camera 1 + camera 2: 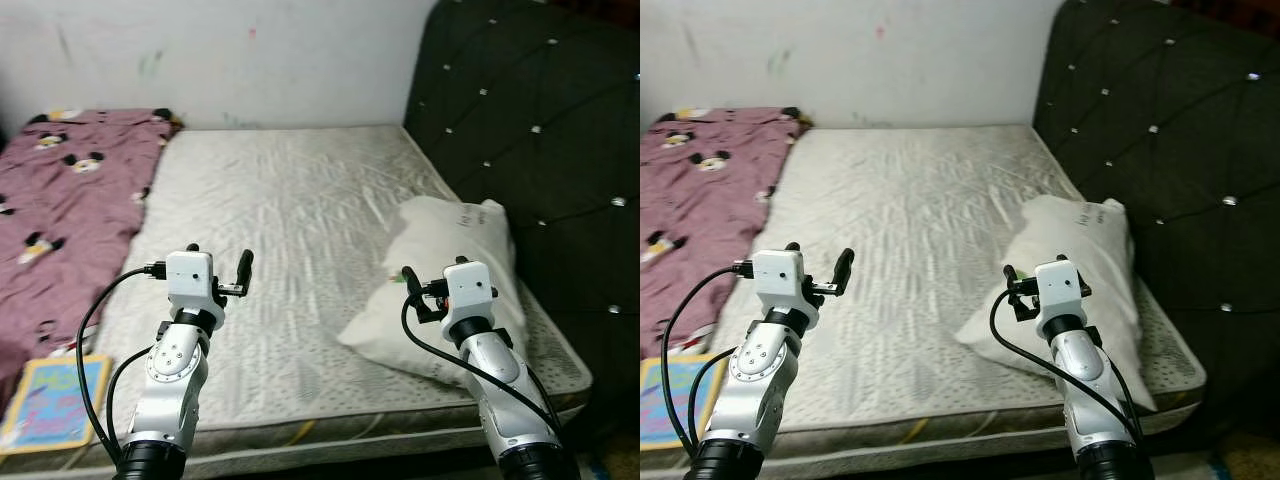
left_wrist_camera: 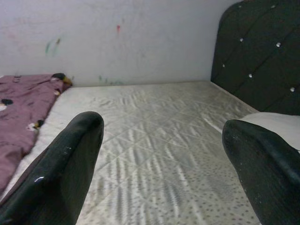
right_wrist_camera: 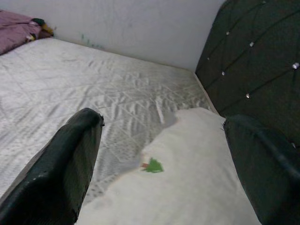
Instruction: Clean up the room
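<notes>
A bare, quilted off-white mattress (image 1: 290, 230) lies on a bed set against a pale wall (image 1: 250, 60) at the far side, with a black tufted headboard studded with shiny buttons (image 1: 540, 130) along its right edge. A plump white pillow (image 1: 455, 270) rests on the right near part of the mattress, touching the headboard side; a small green mark (image 3: 153, 166) shows on its cover, perhaps a printed motif, though the view is too soft to be sure. On the left, a maroon blanket printed with black-and-white cartoon mouse heads (image 1: 60, 210) lies crumpled on the mattress, and a thin picture book with a light blue cover and yellow border (image 1: 55, 400) sits at the near left corner. The left end effector (image 1: 218, 272) hovers above the near left part of the mattress, its black fingers spread wide. The right end effector (image 1: 432, 287) hangs just over the near edge of the pillow, fingers likewise wide apart and holding nothing.
</notes>
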Motion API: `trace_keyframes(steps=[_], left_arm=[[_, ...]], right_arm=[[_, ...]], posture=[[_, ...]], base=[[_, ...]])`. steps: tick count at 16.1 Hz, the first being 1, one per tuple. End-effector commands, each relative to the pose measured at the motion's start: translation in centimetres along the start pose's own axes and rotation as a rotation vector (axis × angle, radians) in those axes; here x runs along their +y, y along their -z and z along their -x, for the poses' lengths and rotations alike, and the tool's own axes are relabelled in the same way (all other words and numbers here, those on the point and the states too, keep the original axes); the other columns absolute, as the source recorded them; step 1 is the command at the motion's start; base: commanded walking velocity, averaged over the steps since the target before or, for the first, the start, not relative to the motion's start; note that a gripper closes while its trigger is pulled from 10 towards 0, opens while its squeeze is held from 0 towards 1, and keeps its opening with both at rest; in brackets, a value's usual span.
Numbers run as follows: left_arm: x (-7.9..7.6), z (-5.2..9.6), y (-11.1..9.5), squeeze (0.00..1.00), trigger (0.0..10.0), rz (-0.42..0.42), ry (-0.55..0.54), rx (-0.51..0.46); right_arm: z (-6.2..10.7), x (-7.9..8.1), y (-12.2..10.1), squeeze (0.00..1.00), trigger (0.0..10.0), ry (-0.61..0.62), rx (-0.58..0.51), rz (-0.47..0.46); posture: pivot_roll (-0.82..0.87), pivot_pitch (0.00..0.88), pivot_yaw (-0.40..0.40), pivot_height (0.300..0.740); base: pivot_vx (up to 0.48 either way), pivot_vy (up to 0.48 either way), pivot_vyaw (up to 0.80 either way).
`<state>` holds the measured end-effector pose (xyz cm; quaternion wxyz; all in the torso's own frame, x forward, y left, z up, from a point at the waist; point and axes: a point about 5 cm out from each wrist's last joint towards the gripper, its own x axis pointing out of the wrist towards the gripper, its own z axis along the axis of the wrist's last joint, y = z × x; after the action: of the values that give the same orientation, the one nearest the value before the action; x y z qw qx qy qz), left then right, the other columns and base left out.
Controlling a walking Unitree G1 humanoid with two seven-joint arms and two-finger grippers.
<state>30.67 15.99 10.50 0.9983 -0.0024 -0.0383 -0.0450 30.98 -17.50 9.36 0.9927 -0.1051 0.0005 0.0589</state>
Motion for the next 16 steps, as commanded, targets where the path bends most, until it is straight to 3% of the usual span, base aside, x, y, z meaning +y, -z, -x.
trace_keyframes(steps=[1,5,16], left_arm=[[-0.06,-0.11,-0.01,0.0,10.0,-0.002,0.001,0.007],[-0.09,-0.18,0.01,0.0,10.0,-0.002,0.002,0.008],[-0.19,-0.15,0.16,0.0,10.0,-0.002,0.004,0.011]], right_arm=[[-0.29,-0.23,-0.32,0.0,10.0,0.008,-0.007,-0.001],[-0.34,-0.25,-0.34,0.0,10.0,0.008,-0.007,0.001],[-0.32,-0.15,-0.2,0.0,10.0,0.002,-0.005,0.005]], posture=[[-0.12,0.0,0.006,0.74],[-0.12,0.0,0.004,0.74],[-0.12,0.0,0.003,0.74]], base=[[0.0,-0.33,0.0],[0.0,-0.333,0.0],[0.0,0.0,0.0]])
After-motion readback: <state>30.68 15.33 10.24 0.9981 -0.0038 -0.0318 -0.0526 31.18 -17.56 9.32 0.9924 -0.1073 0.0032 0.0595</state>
